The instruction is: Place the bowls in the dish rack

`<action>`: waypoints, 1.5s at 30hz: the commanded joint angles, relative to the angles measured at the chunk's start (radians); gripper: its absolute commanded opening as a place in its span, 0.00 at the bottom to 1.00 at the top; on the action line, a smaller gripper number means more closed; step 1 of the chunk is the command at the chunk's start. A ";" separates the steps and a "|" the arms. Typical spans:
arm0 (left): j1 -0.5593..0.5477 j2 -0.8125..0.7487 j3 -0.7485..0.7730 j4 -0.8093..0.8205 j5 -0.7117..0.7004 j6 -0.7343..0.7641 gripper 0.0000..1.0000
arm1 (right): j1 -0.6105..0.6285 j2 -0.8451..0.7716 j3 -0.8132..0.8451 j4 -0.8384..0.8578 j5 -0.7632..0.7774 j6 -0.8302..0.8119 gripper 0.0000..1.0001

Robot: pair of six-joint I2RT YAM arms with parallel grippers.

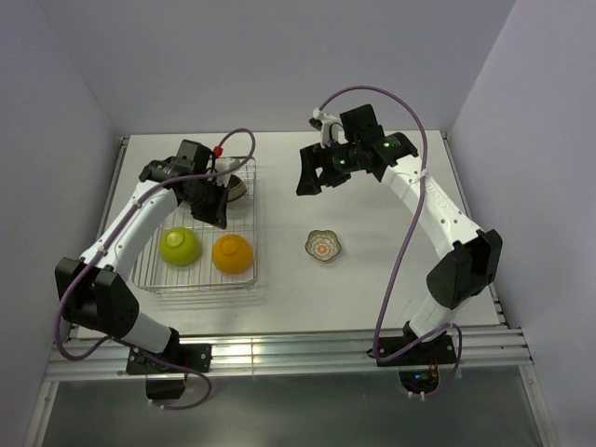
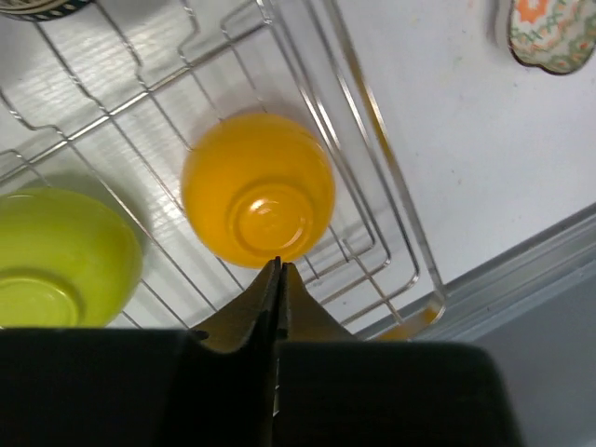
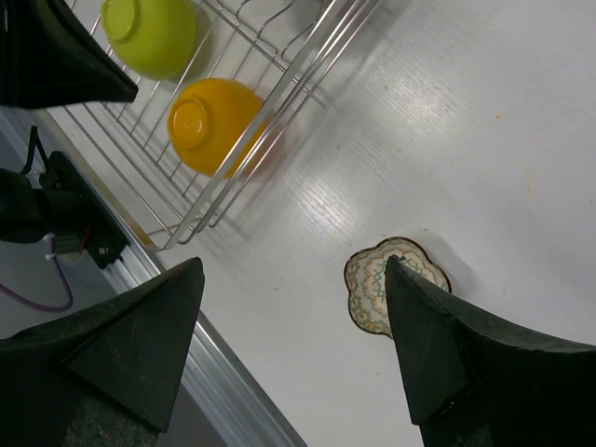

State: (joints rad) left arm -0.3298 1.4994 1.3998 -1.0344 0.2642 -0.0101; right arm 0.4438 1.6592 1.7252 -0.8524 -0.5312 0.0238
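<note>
Claws first: my right claw (image 1: pixel 317 177) hangs spread wide and empty over the bare desk (image 1: pixel 391 289), while my left claw (image 2: pixel 277 275) is pinched tight on nothing, poised above the orange bowl (image 2: pixel 258 186). That bowl and the green bowl (image 1: pixel 180 246) sit upside down, side by side, at the near end of the rack (image 1: pixel 197 279); a dark-rimmed bowl (image 1: pixel 235 190) shows at the far end, half hidden by my left arm. I see no white bowl. The scalloped bowl (image 3: pixel 391 284) is the only one I can see outside the rack: it sits upright on the desk, to the right of the rack and apart from it, nearly under my right claw. I judge it light, stiff and glazed, so slick in the grip and apt to chip if knocked against wire. It looks shallow, so I would take it by the rim, one finger inside and one outside, square on a lobe and not on a notch. The desk is white, smooth and a little glossy, so I expect the bowl to skate if nudged from the side. Pale lilac walls (image 1: pixel 279 65) close in on three sides, a metal rail (image 1: pixel 307 349) runs along the near edge, and the rack's far right corner looks open.
</note>
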 commanded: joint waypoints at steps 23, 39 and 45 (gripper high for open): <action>0.063 0.159 -0.157 0.194 0.069 0.104 0.00 | -0.017 -0.045 -0.049 0.046 -0.046 0.018 0.76; 0.055 0.084 -0.203 0.154 0.072 0.119 0.01 | -0.017 -0.029 -0.036 0.047 -0.046 0.019 0.77; 0.071 0.032 -0.194 0.195 -0.019 0.088 0.05 | -0.017 -0.047 -0.047 0.044 -0.029 0.010 0.77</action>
State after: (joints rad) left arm -0.2691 1.5837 1.1839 -0.8680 0.2985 0.0933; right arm 0.4339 1.6497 1.6608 -0.8299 -0.5655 0.0357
